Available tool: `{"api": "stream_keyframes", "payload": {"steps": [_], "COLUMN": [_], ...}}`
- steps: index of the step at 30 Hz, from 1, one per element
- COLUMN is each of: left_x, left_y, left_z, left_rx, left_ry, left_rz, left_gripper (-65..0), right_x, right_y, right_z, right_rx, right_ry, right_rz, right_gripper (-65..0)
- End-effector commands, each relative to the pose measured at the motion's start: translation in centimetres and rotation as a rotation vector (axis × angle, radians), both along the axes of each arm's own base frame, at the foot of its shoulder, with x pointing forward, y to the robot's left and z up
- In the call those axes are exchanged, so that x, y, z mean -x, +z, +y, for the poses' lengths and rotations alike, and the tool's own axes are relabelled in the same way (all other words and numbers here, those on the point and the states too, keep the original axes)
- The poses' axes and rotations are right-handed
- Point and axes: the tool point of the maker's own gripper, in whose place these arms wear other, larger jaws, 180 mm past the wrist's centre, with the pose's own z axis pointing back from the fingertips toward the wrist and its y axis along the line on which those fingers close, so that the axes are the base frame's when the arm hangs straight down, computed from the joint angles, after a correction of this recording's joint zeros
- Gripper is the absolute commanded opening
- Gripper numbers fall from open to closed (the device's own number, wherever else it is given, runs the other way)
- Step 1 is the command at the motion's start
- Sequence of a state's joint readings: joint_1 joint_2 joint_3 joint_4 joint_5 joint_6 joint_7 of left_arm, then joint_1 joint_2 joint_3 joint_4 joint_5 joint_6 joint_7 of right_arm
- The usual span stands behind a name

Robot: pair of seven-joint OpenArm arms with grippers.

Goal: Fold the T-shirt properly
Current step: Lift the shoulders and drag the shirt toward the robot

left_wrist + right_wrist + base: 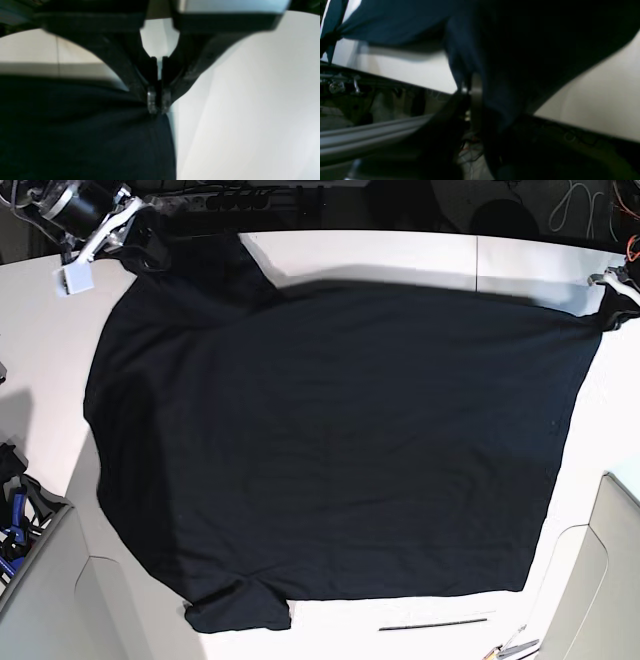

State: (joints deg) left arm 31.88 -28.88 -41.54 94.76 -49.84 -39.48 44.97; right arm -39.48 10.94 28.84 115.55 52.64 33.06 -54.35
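Black cloth, near edge: the T-shirt point(340, 450) lies spread on the white surface point(400, 252); one short sleeve point(240, 612) curls at the front edge, closest to the base camera; a thin dark rod point(432, 623) lies just beside the hem there
Long axis: runs side to side across the base view, from one far corner to the other
Left gripper point(159, 102): fingers closed on a pinch of the cloth's edge; bare surface lies just beside them; this arm sits at the far right of the base view
Right gripper point(140, 230): far left corner; fingers closed on the shirt, cloth draping over them in the wrist view
Judgement: both held corners sit on the far side; the fold likely draws them toward the near edge
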Motion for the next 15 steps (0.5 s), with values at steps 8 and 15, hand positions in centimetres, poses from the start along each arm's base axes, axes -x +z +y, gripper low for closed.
{"api": "stream_keyframes", "payload": {"steps": [8, 15], "left_x": [-3.7, -6.9], "left_y": [3.6, 5.6], "left_z": [0.3, 0.5], "left_rx": [-0.007, -0.071], "left_ry": [-0.009, -0.021], "left_rz": [-0.176, -0.276], "left_gripper": [-65.0, -65.0], "right_x": [-3.9, -9.7], "right_y": [2.3, 4.9], "right_z": [-0.3, -1.3], "right_rx": [0.009, 0.087], "right_ry": [0.0, -0.007], "right_rz": [-0.14, -0.306], "right_gripper": [-65.0, -65.0]}}
